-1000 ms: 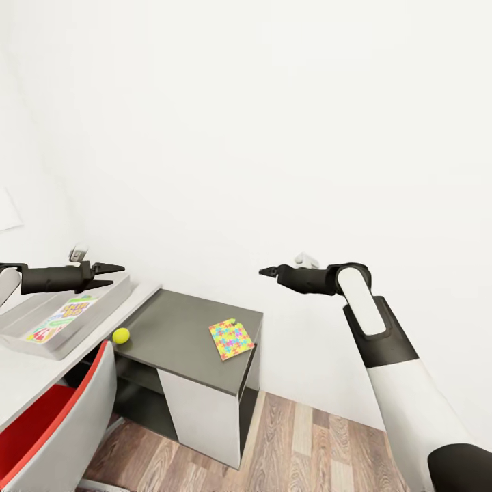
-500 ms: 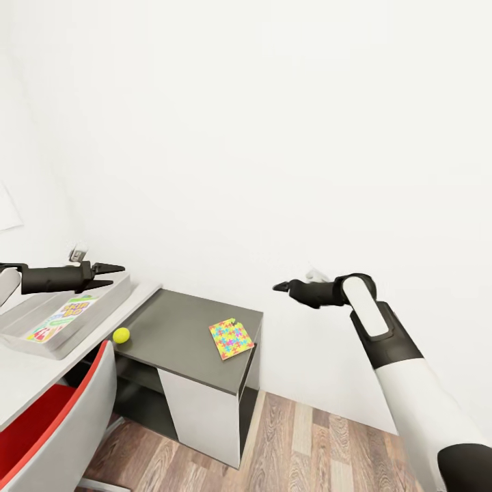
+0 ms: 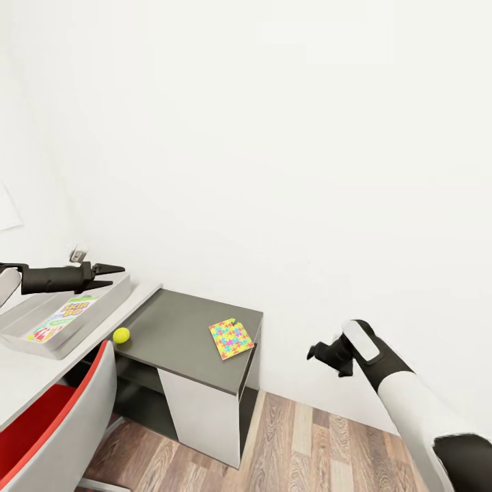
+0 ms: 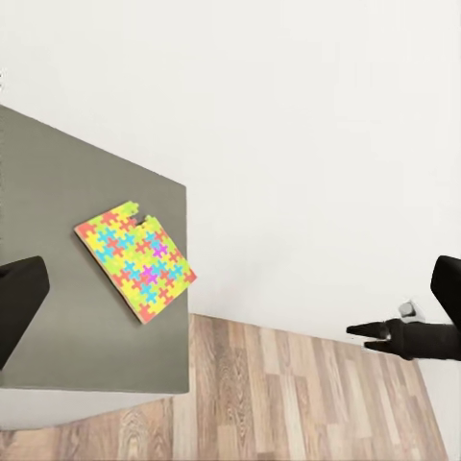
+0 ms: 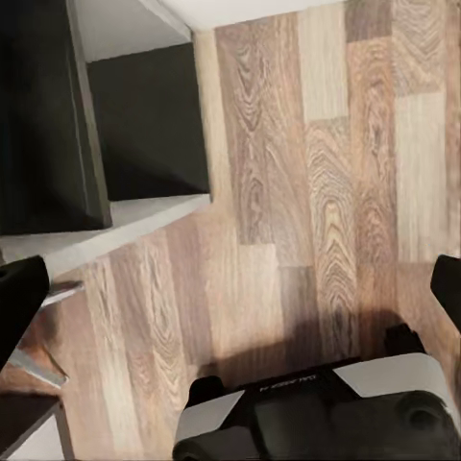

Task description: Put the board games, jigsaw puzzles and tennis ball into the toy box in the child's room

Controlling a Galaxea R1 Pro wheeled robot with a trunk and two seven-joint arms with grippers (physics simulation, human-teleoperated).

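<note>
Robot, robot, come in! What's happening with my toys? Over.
Left gripper open, empty, above light grey toy box. Right gripper open, empty, low beside dark grey cabinet. Colourful jigsaw puzzle and yellow-green tennis ball not yet boxed. Nothing blocking.

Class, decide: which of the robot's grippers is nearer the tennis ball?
Left. The left gripper hangs above the toy box, just beyond the tennis ball; the right gripper hangs off past the cabinet's far end.

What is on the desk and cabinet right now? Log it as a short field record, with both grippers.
toy box: shallow light grey tray on the pale desktop, colourful game box inside
tennis ball: small yellow-green ball on the dark grey cabinet
jigsaw puzzle: thin multicoloured flat near the cabinet's edge
left gripper: open, over the tray
right gripper: open, lowered beside the cabinet
</note>
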